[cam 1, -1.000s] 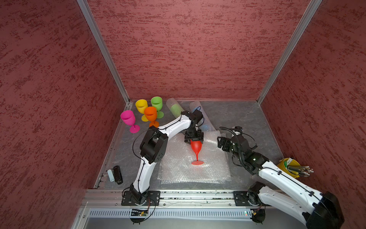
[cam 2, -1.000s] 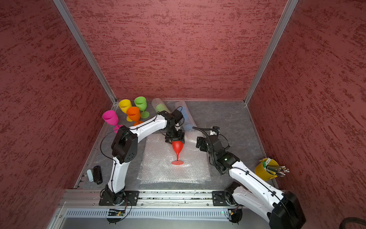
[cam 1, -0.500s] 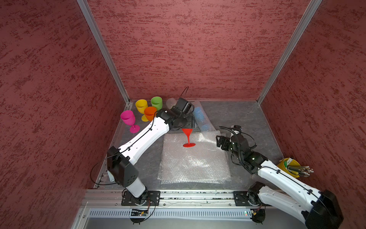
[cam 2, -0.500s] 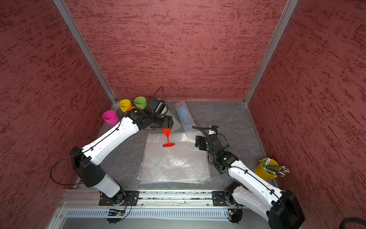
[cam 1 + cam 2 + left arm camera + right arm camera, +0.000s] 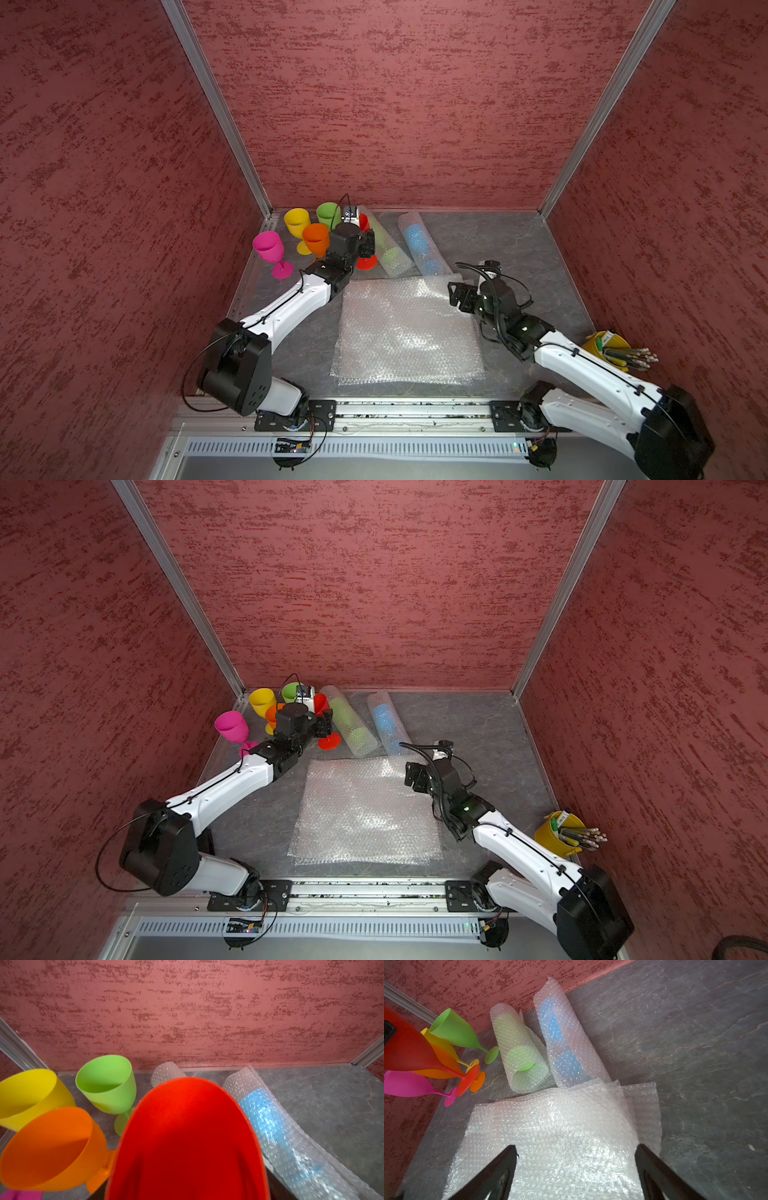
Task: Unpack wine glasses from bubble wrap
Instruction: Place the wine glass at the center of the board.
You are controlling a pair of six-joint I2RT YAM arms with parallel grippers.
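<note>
Grey tabletop (image 5: 519, 249), red textured walls (image 5: 395, 104) on 3 sides. L arm (image 5: 291, 303) is stretched twd the far-left corner. R arm (image 5: 582, 365) is bent over the mid-right.

Flat bubble wrap sheets (image 5: 407, 332), overlapping, lie mid-tabletop near the front rail (image 5: 415, 411). R claw (image 5: 576, 1147) hangs over their far right part, fingers spread wide, nothing btwn them.

Behind the sheets, 2 rolled tubes of wrap lie side by side, each w/ a goblet inside: green-goblet tube (image 5: 386, 249) and, to its right, blue-goblet tube (image 5: 422, 245). The blue one's near end meets the sheets' far edge.

L claw (image 5: 365, 244) pinches the red goblet (image 5: 187, 1136) by its bowl, roughly upright, just left of the green-goblet tube. Can't tell whether its foot touches the tabletop.

4 unwrapped goblets stand upright in the far-left corner:
- pink goblet (image 5: 268, 247), nearest the left wall
- orange goblet (image 5: 316, 241), just beside the red one
- yellow goblet (image 5: 297, 222), behind the orange
- green goblet (image 5: 327, 214), by the back wall

Small yellow bucket (image 5: 598, 343) w/ pencils (image 5: 631, 359) sits at the right edge, well apart from the rest.
</note>
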